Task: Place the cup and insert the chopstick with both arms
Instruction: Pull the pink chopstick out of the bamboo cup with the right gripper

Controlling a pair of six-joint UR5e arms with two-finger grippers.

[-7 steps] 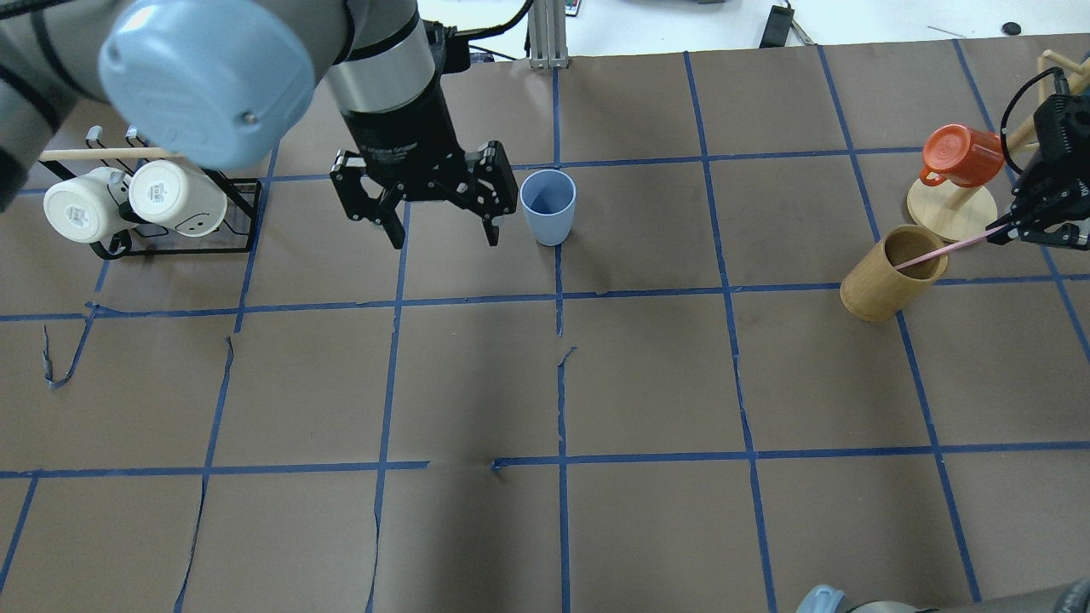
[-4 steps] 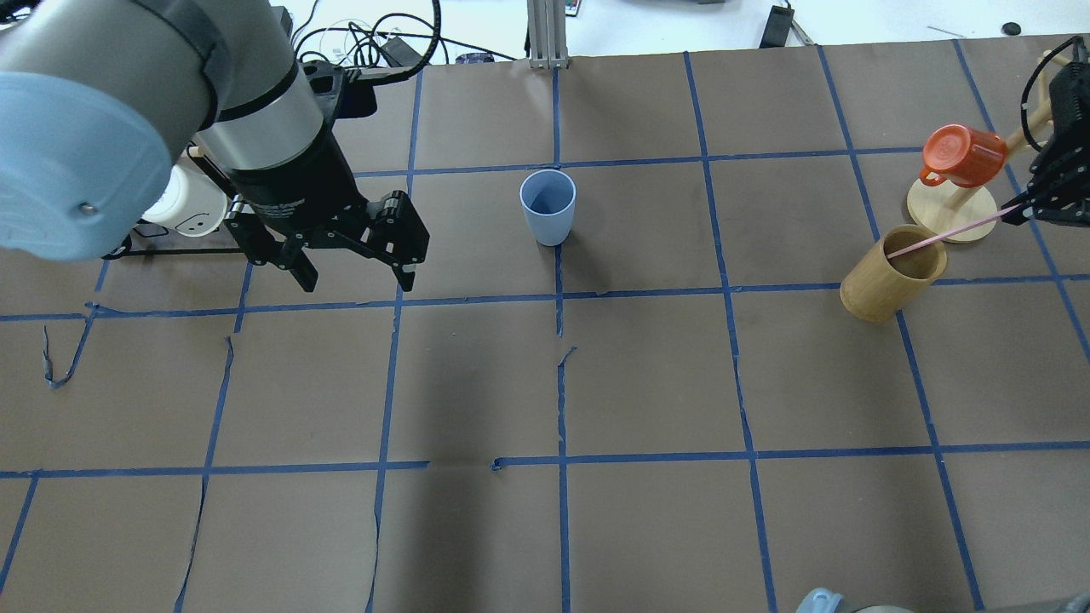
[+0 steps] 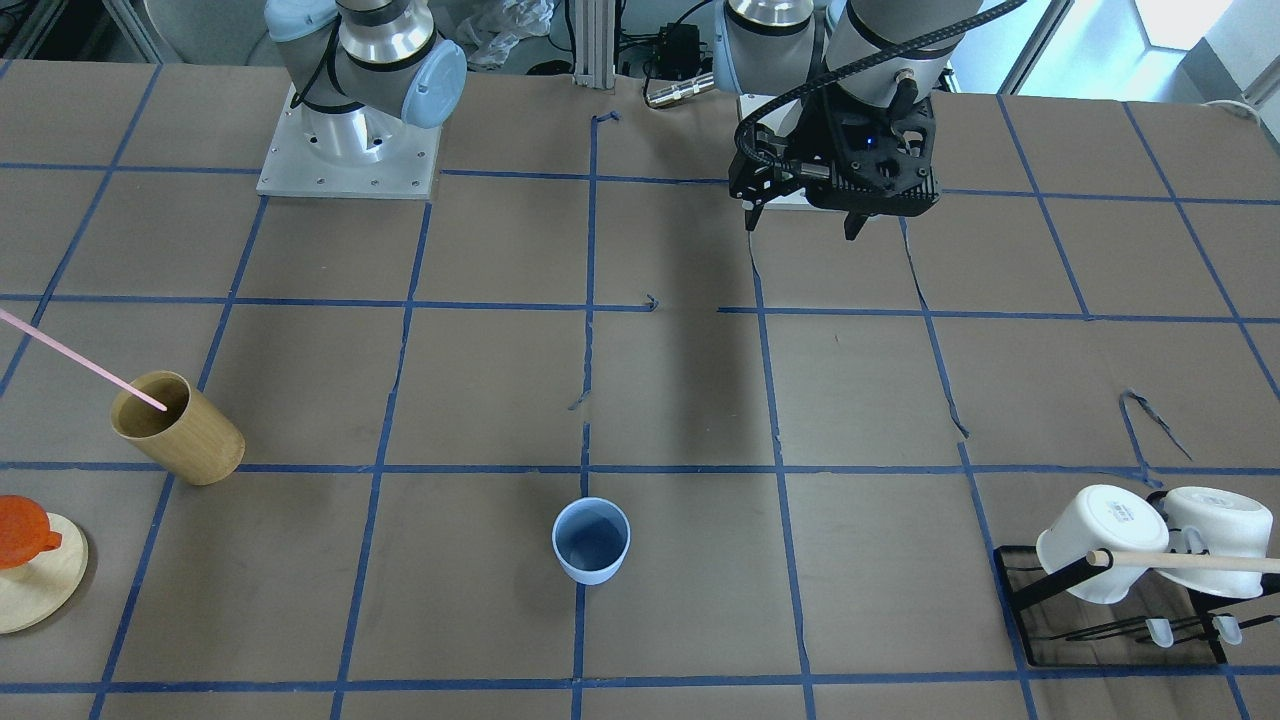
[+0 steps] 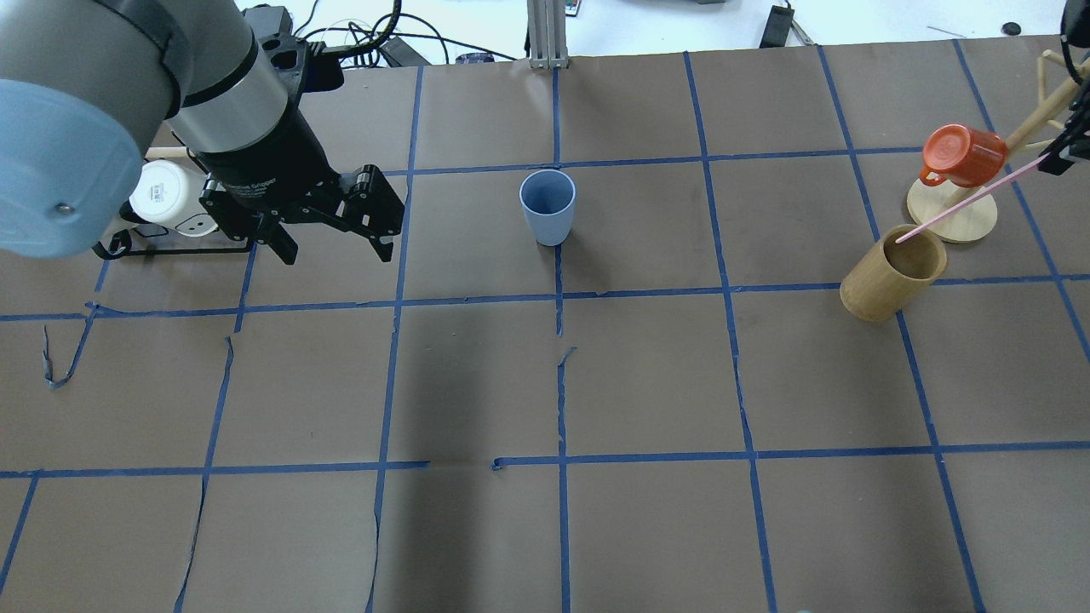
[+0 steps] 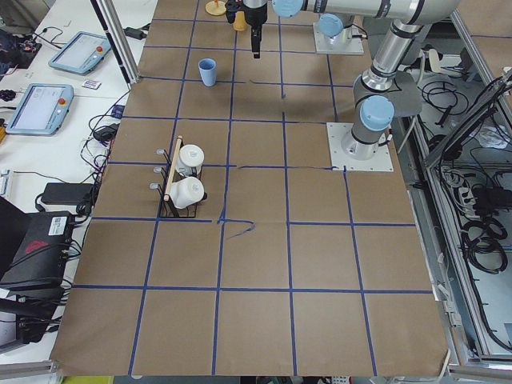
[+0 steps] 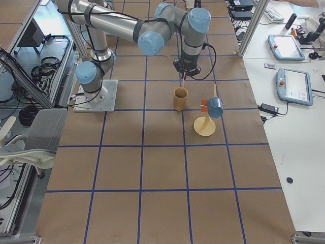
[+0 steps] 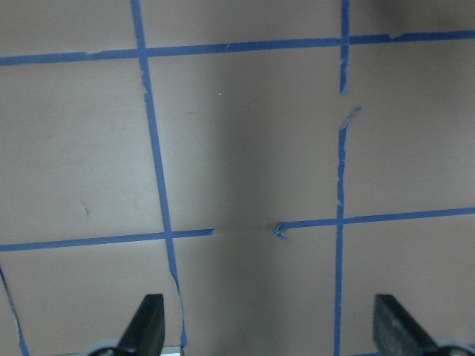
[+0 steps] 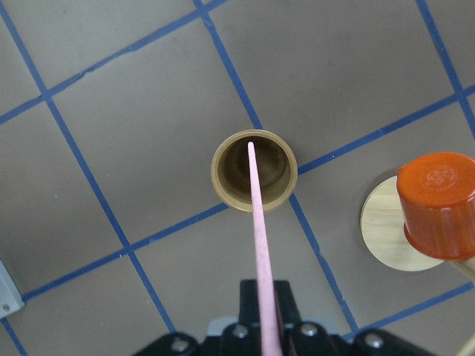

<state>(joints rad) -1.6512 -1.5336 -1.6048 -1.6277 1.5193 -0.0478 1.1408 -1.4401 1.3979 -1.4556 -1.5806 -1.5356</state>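
Observation:
The light-blue cup [image 4: 547,207] stands upright and empty on the table, also in the front view [image 3: 591,541]. My left gripper [image 4: 336,253] is open and empty, well to the cup's left and raised above the table; the left wrist view [image 7: 271,334] shows only bare paper between its fingers. My right gripper [image 8: 265,326] is shut on the upper end of the pale-pink chopstick [image 8: 256,222]. The stick slants down with its lower tip over the mouth of the tan wooden cup [image 4: 894,272]. The right gripper sits at the overhead view's right edge [image 4: 1069,153].
A black rack [image 4: 111,249] with white mugs [image 4: 166,191] and a wooden rod stands to the left of my left gripper. An orange mug [image 4: 962,155] hangs on a wooden tree with a round base [image 4: 966,223] beside the tan cup. Blue tape lines grid the brown paper.
My left gripper, open, has moved left away from the blue cup, toward the mug rack. My right gripper has risen and moved right, drawing the pink chopstick up out of the tan cup.

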